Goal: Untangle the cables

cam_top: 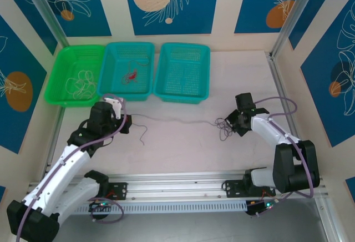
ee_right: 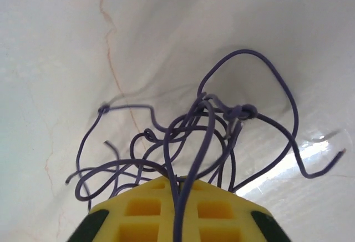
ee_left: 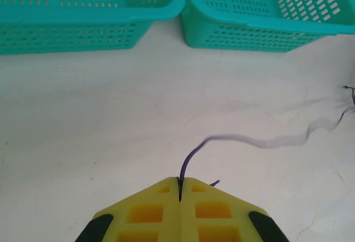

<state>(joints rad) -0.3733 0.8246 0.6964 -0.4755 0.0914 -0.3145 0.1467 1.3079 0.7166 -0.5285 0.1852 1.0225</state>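
Since the left gripper (ee_left: 179, 185) pinches one purple strand (ee_left: 194, 150) and the right gripper (ee_right: 177, 182) pinches the tangle (ee_right: 244, 110), both in front of the baskets (cam_top: 183, 95), I judge they stand apart to draw knots loose.

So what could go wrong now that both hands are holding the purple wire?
The left hand is shut on one thin purple wire that runs toward the right hand, which pinches the tangle. Pulling the hands apart might tighten the small knot instead of loosening it. The wire is also very thin, so it could slip out of the left hand's grip.
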